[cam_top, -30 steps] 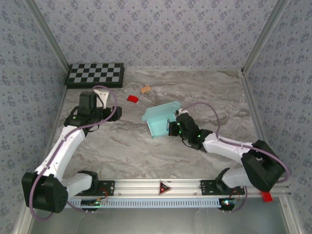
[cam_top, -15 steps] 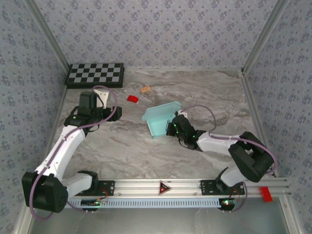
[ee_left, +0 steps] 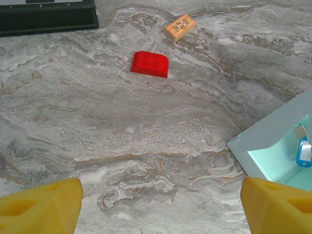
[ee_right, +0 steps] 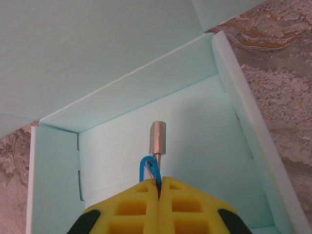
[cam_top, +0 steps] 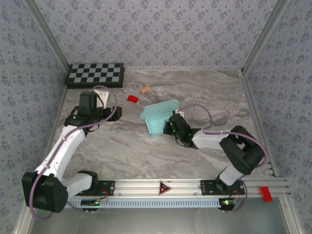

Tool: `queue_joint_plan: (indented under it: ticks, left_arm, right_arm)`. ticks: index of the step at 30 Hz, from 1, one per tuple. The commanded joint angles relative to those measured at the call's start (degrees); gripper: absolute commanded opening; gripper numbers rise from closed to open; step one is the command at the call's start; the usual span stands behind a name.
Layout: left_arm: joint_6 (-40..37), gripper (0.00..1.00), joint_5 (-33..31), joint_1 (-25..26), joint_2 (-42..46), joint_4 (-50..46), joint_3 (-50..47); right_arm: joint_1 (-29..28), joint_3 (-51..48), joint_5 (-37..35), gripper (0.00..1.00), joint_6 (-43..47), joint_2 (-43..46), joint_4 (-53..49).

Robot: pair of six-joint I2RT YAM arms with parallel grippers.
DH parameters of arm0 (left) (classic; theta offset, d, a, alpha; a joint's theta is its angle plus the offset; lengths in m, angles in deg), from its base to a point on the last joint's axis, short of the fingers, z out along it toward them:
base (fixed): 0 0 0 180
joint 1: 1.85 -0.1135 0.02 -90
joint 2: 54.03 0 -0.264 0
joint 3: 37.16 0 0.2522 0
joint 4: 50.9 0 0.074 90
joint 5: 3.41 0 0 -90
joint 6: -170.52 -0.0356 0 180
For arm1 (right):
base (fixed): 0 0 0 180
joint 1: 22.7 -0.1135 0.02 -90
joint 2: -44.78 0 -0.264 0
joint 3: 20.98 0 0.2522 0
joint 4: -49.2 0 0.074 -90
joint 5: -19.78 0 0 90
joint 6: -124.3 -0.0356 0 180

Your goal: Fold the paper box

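Left arm up with its pincer spread wide, right arm reaching low with its pincer closed.
The left arm climbs from its base at the near left corner and bends at the elbow, carrying the left pincer point(ee_left: 161, 209) above the surface point(ee_left: 146, 131), its yellow fingers point(ee_left: 44, 204) far apart. The right arm doubles back at the elbow and stretches leftward, low. The right pincer point(ee_right: 159, 187) has its yellow fingers pressed together, nipping a small blue clip point(ee_right: 147, 168) at the tips.
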Motion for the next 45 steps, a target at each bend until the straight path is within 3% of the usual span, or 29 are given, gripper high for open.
queue_joint_plan:
  ticks: [1, 5, 17, 30, 39, 45]
  left_arm:
    - [-0.73, 0.84, 1.10, -0.30, -0.13, -0.08, 0.74]
    - [-0.82, 0.84, 1.06, -0.30, -0.17, -0.10, 0.73]
    - [-0.58, 0.84, 1.47, -0.30, -0.49, 0.10, 1.08]
    - [2.95, 0.84, 3.25, 0.40, -1.31, -1.94, 2.97]
    - [8.52, 0.84, 3.78, 1.46, 0.33, -1.04, 0.14]
    - [10.14, 0.84, 2.13, 5.41, 1.06, 0.74, -2.02]
  right_arm:
    - [-0.27, 1.38, -0.10, 0.09, -0.84, -0.84, -0.46]
    - [-0.37, 1.49, -0.86, 0.22, -0.43, 0.22, -1.76]
    - [-0.56, 1.39, -4.43, 0.28, 1.93, 6.37, -7.28]
    - [0.89, 2.33, -8.48, 0.34, 12.91, 15.31, -21.90]
    - [7.00, -2.71, -9.43, 0.35, 13.74, 20.38, -25.74]
    - [14.58, -3.04, -1.28, 0.34, 13.95, 15.90, -27.36]
